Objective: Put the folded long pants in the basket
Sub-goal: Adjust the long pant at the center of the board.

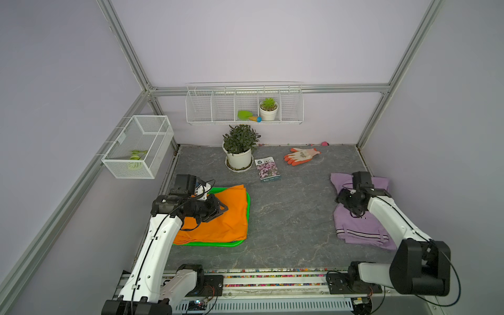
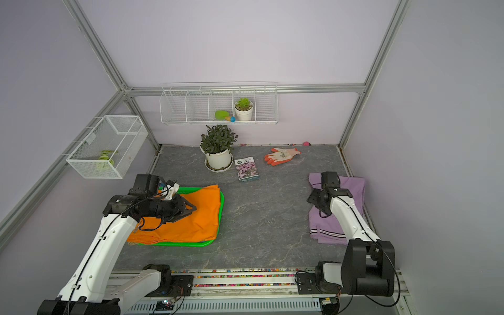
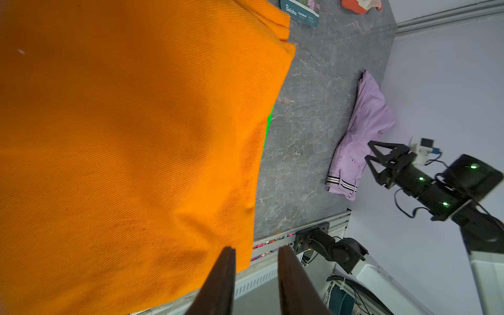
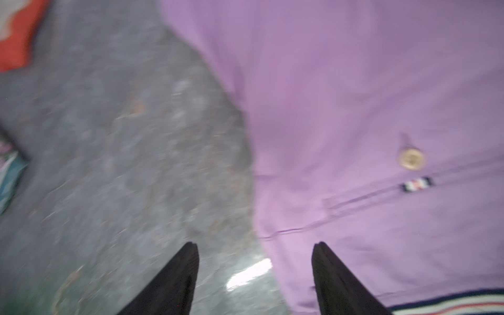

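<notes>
Grey marbled table (image 1: 289, 218) before you. At nine o'clock, orange pants (image 1: 218, 221) lie in the green basket (image 1: 218, 243); your left pincer (image 3: 256, 248) hovers over their edge, narrow, empty. Potted plant (image 1: 240, 147), seed packet (image 1: 267, 169) and glove (image 1: 301, 156) sit near twelve. At three, lilac pants (image 1: 354, 226) lie on the table under your right pincer (image 4: 255, 244), wide, holding nothing.

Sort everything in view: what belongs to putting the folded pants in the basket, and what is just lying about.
Job: orange pants, on the green basket; lilac pants, on the table.
Lying about: potted plant; seed packet; glove; succulent; toy trowel; wire shelf; mesh basket.
</notes>
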`<state>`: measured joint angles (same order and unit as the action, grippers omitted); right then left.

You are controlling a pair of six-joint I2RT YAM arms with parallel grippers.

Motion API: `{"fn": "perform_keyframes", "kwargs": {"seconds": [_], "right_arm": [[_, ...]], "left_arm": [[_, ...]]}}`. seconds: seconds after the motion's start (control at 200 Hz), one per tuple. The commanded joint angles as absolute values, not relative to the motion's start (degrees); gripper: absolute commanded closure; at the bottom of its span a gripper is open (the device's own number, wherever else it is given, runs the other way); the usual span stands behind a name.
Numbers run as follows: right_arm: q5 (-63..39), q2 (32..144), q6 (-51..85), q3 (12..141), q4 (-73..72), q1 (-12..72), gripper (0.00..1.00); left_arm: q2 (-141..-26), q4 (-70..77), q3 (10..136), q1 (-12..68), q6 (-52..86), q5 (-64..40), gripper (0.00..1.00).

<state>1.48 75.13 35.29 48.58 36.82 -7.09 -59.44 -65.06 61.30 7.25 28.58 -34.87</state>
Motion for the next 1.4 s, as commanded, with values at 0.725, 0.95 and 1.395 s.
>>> {"fn": "perform_keyframes", "kwargs": {"seconds": [0.725,0.95,1.395], "right_arm": [[-12.7,99.0,49.0,68.9,28.0,34.1,0.36],[-16.3,94.7,36.3,65.3,34.3,18.9,0.35],[-18.2,88.6,29.6,60.0,34.4,5.0,0.31]], "left_arm": [[-58.1,-61.1,62.7,8.5,29.8,-42.8,0.65],[-59.0,-56.1,63.6,16.0,35.6,-41.4,0.59],[-84.4,-33.4,63.2,49.2,58.0,-21.5,0.43]]}}
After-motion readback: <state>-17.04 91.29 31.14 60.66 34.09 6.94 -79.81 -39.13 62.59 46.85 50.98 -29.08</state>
